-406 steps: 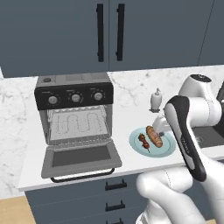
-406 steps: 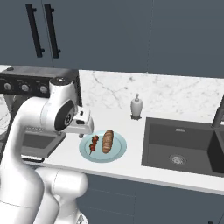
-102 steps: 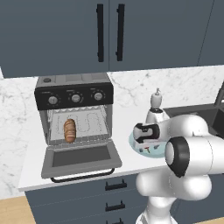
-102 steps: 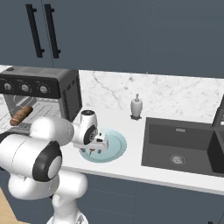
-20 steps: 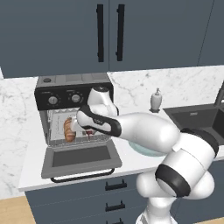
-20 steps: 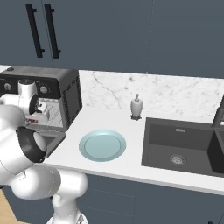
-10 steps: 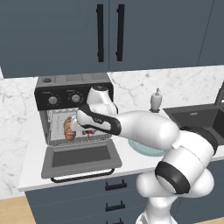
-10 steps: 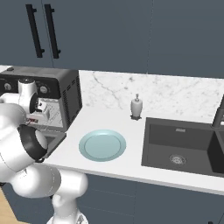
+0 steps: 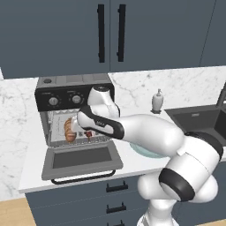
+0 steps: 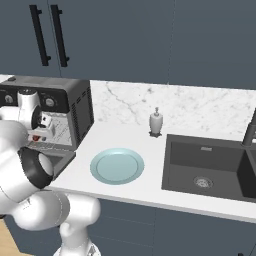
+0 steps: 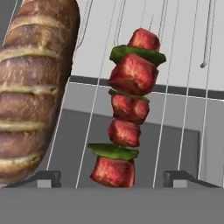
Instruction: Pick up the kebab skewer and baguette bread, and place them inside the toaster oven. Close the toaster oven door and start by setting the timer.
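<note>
The toaster oven (image 9: 73,86) stands at the counter's left with its door (image 9: 81,159) dropped flat. Inside it, on the wire rack (image 11: 183,65), the golden slashed baguette bread (image 11: 35,87) lies to the left and the kebab skewer (image 11: 127,113), red chunks with green slices, lies right beside it without touching. My gripper (image 11: 113,177) reaches into the oven mouth, jaws open, one fingertip on each side of the skewer's near end, gripping nothing. From the left base view the bread (image 9: 69,129) and skewer (image 9: 89,132) show just past my hand (image 9: 83,123).
An empty pale blue plate (image 10: 117,165) rests on the counter right of the oven. A soap bottle (image 10: 156,121) stands by the back wall, and a dark sink (image 10: 210,165) lies at the right. Dark cabinets hang above the oven.
My jaws have opened and let go of the kebab skewer, which now rests on the rack beside the bread. The arm has barely moved.
</note>
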Tool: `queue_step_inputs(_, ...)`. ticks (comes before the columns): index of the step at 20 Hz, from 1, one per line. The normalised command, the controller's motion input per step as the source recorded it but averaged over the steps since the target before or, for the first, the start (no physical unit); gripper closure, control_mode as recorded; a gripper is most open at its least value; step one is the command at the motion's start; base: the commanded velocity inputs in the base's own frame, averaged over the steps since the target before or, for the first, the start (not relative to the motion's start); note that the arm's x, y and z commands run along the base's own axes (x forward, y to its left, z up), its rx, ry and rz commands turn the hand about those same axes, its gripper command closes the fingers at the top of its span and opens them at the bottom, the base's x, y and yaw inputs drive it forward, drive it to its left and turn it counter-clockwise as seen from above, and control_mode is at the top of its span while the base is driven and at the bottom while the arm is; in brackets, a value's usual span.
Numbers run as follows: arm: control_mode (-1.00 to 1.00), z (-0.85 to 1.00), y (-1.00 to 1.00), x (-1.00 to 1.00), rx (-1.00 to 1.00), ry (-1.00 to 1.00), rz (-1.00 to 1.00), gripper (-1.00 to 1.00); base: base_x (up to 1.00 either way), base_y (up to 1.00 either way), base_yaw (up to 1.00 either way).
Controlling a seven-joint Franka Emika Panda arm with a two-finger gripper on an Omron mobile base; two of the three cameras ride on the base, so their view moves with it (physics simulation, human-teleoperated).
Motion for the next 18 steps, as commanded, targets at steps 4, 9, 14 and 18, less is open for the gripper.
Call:
queue_step_inputs(4,-1.0,0.49,-0.01,-0.17,0.0,-0.09,0.0,-1.0,0.0,0.0,0.0)
queue_step_inputs(9,-1.0,0.11,0.17,-0.83,0.0,-0.02,-0.02,-1.0,0.0,0.0,0.0)
queue_step_inputs(14,-1.0,-0.09,0.01,-0.51,0.0,0.04,-0.09,-1.0,0.0,0.0,0.0)
queue_step_inputs(18,-1.0,-0.24,0.0,-0.03,0.0,0.08,-0.13,-1.0,0.0,0.0,0.0)
